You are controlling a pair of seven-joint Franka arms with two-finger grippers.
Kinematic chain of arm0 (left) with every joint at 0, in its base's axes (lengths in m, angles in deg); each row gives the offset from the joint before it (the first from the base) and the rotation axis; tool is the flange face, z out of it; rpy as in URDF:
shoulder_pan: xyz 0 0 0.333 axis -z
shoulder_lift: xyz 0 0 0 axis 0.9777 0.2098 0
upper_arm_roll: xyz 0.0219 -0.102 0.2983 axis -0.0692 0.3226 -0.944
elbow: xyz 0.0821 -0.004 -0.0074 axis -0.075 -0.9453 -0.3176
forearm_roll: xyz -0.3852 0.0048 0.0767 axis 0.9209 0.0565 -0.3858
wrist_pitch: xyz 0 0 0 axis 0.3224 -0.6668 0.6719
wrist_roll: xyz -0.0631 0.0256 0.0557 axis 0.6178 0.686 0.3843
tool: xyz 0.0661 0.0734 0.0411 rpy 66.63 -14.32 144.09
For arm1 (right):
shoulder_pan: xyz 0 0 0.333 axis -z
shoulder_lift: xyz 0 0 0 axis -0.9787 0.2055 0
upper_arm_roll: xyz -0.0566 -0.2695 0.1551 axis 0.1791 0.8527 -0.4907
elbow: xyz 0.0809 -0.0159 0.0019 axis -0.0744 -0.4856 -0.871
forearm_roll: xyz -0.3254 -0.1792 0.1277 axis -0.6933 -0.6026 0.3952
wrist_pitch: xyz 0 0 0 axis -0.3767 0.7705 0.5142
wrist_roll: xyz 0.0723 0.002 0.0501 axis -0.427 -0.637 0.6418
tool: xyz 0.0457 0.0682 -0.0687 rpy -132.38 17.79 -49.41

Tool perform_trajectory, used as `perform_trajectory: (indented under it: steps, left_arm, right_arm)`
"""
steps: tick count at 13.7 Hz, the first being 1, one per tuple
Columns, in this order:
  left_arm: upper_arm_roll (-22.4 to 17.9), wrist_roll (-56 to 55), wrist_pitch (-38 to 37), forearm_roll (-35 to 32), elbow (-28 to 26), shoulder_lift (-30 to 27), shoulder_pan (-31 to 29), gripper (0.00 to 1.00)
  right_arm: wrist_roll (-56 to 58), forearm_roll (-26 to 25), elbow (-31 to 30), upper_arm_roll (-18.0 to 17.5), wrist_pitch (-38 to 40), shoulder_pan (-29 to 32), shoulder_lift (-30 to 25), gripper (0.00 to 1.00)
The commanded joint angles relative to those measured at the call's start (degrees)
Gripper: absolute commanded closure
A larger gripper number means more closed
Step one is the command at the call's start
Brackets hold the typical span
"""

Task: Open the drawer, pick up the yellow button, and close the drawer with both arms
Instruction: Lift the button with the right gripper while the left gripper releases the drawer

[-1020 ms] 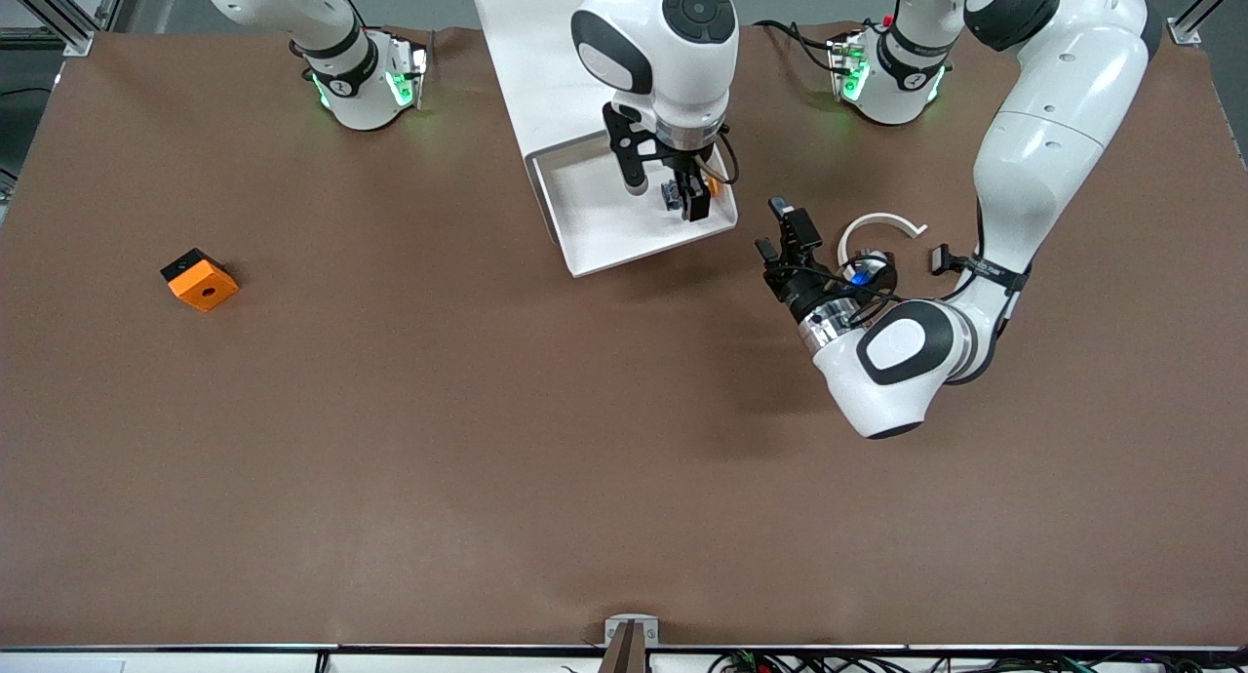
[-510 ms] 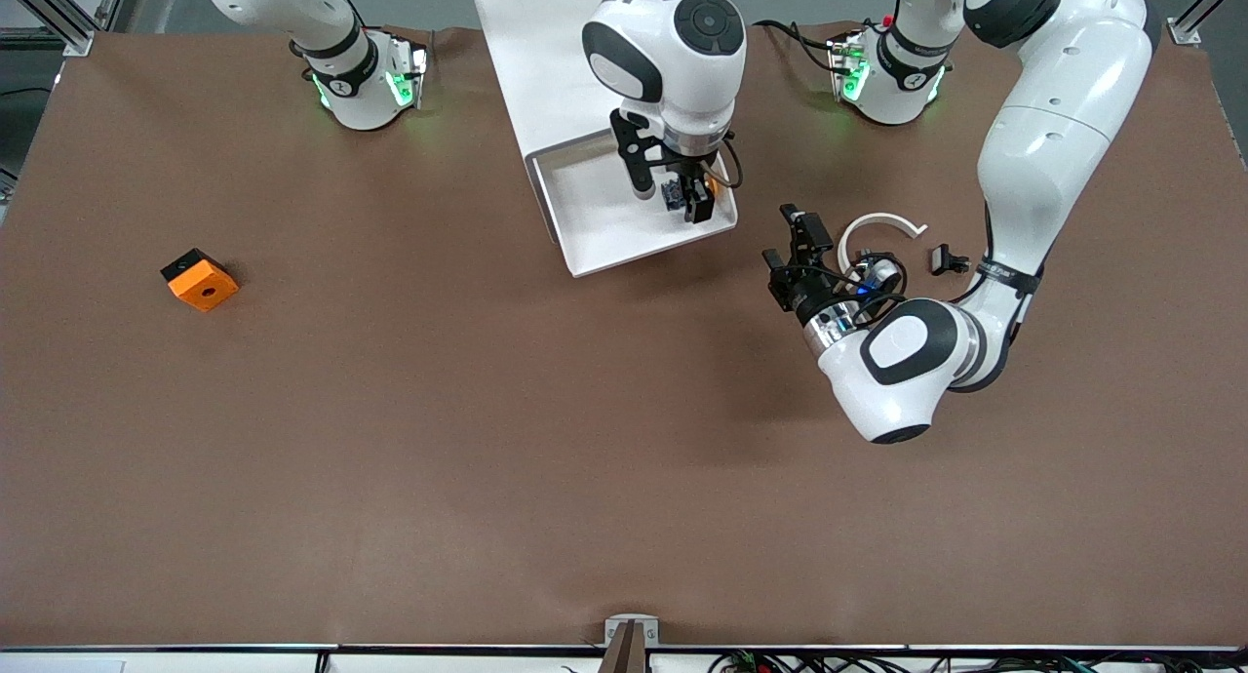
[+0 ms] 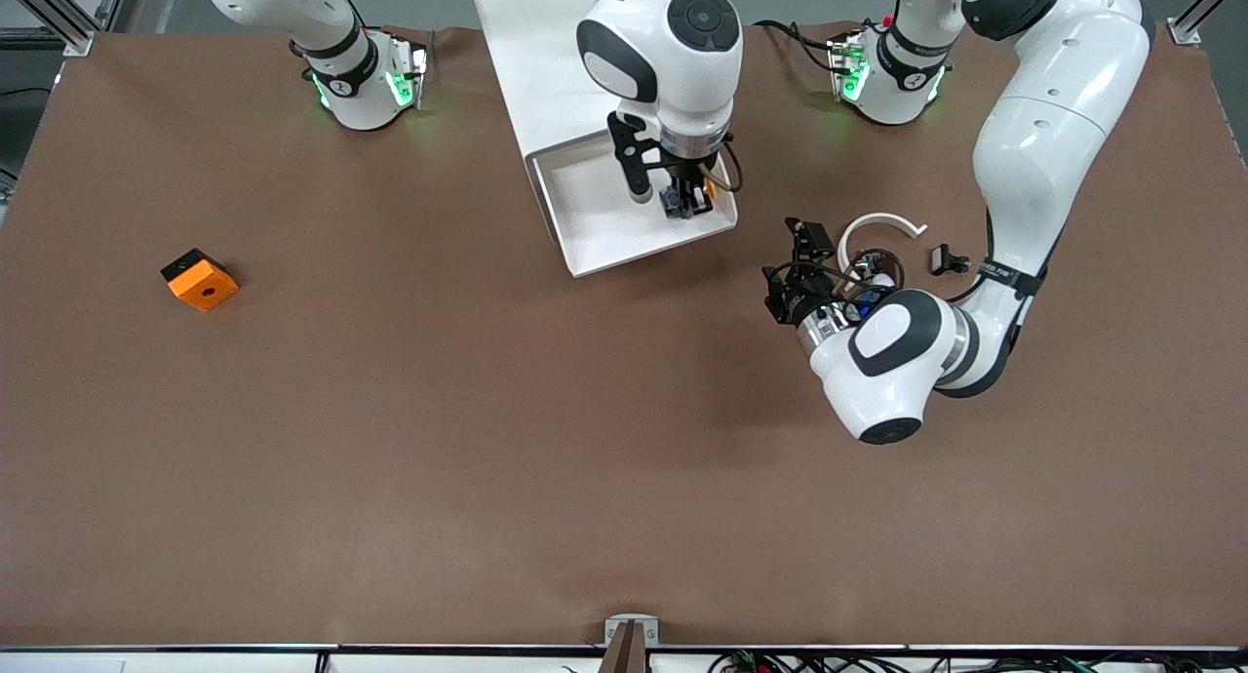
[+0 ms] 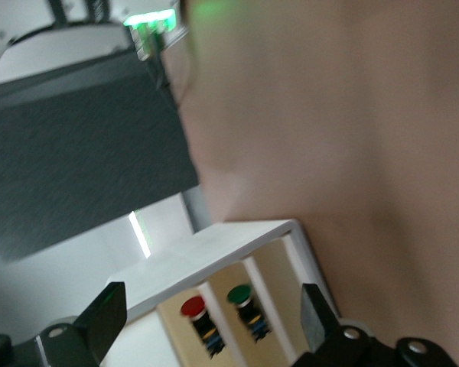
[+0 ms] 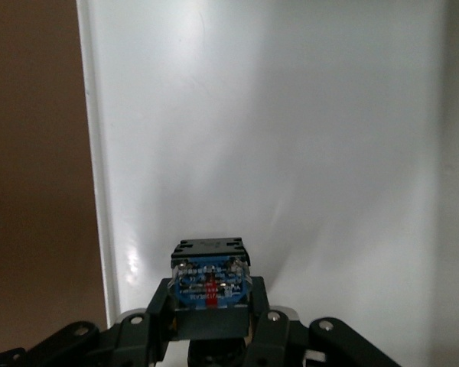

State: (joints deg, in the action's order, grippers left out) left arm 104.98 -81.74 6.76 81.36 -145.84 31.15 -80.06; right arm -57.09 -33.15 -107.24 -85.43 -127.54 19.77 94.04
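**Button clamped in the open drawer**

My right gripper (image 3: 685, 203) has its jaws clamped on the button (image 5: 211, 279), low inside the white drawer (image 3: 595, 234) near its wall, so I judge a straight lift safest. My left gripper (image 3: 798, 263) waits over the counter (image 3: 487, 410), jaws apart.

Button (image 5: 211, 284) cap hidden between right gripper (image 5: 211, 325) fingers; only dark-blue body shows. Left wrist view blurred; two small parts (image 4: 222, 321) there whole in picture. Drawer (image 3: 585, 239) partly hidden by right arm.
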Motion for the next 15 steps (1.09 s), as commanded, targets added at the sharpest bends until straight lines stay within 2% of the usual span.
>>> perform_trajectory:
  steps: [1, 4, 9, 11, 15]
  left_arm:
    - [1.5, 4.7, 2.0, -5.0, 0.6, -1.1, -0.6, 0.0]
    - [1.9, 11.5, 4.0, -8.5, 0.7, -1.9, -0.6, 0.0]
    - [5.4, 21.6, 11.4, -21.7, 1.0, -2.8, -0.6, 0.0]
    - [6.6, 24.1, 12.9, -24.8, 1.0, -2.8, -0.6, 0.0]
    - [6.6, 26.7, 17.6, -27.1, 1.0, -2.8, -0.1, 0.0]
  right_arm:
    - [3.4, 0.3, 2.6, -0.6, 4.6, 3.6, -1.9, 1.0]
    - [14.2, 0.5, 3.0, -0.6, 11.4, 7.6, -5.6, 1.0]
    - [40.2, 0.0, 1.1, -0.4, 20.8, 16.7, -12.0, 1.0]
    - [50.7, -0.3, -3.6, -0.3, 21.0, 21.2, -16.2, 1.0]
    - [72.0, -1.1, -12.5, -0.2, 21.1, 32.3, -23.9, 1.0]
